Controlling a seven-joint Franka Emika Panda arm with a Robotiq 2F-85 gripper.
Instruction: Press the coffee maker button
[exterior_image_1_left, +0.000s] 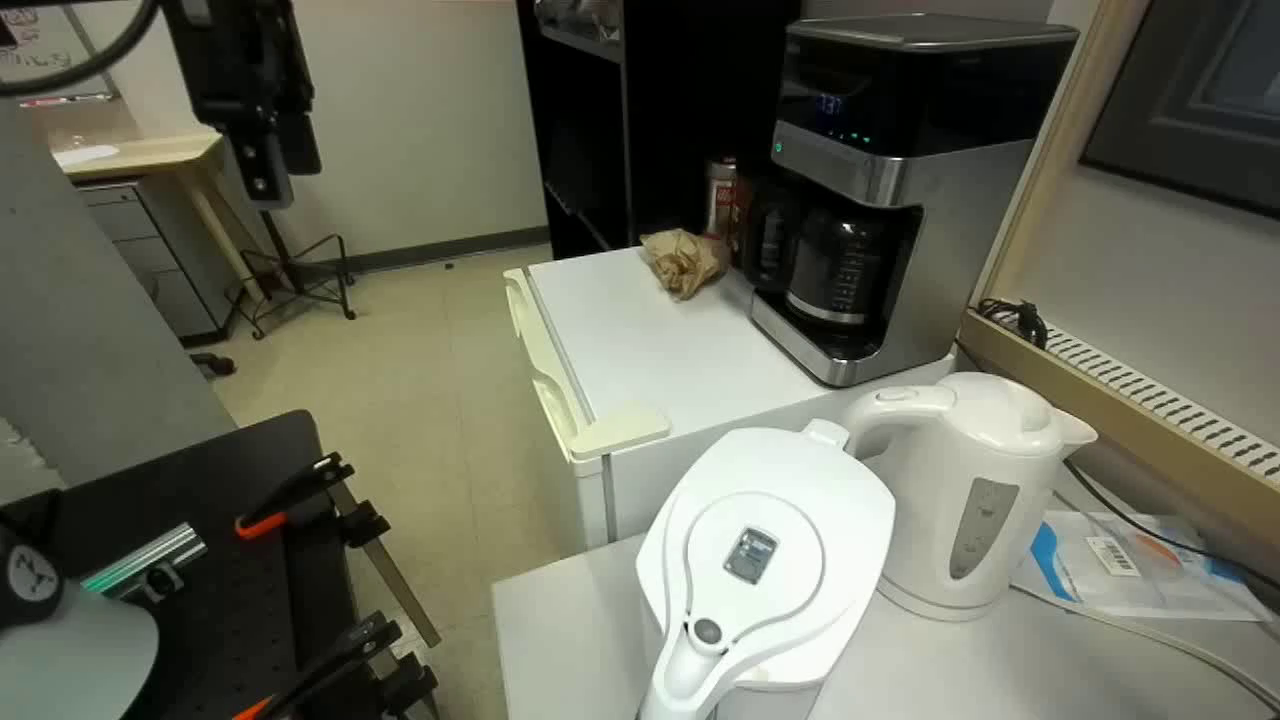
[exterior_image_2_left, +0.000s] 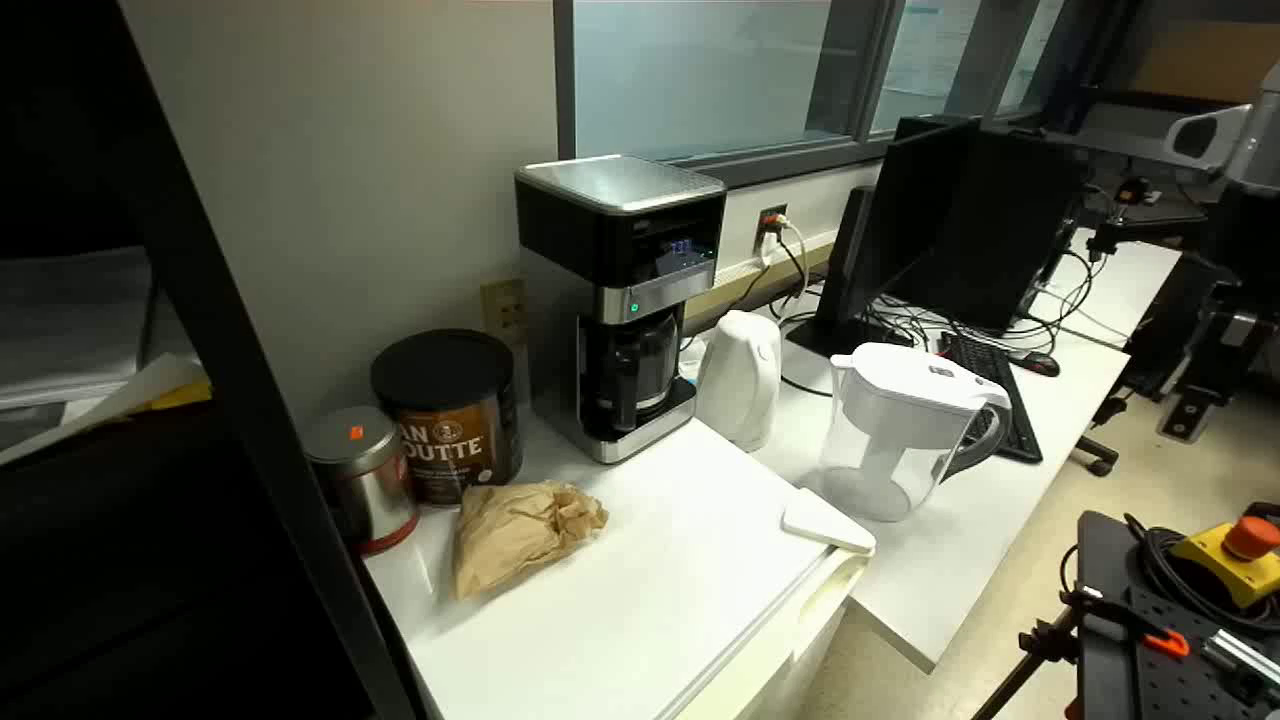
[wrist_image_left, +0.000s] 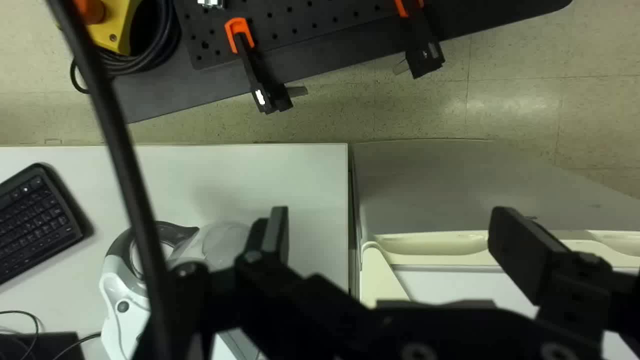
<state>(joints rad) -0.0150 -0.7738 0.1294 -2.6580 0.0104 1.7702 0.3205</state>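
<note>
Your coffee maker (exterior_image_2_left: 615, 300) stands on the white fridge (exterior_image_2_left: 650, 590), and the brown paper bag (exterior_image_2_left: 520, 535) lies also there. The white kettle (exterior_image_2_left: 740, 385) stands just beside this fridge. Your gripper (wrist_image_left: 391, 232) is spread wide and hangs well apart from the fridge.

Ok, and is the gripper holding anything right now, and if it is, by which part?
Nothing is held. In the wrist view the gripper is open, its jaws wide apart with no object gripped between them.
</note>
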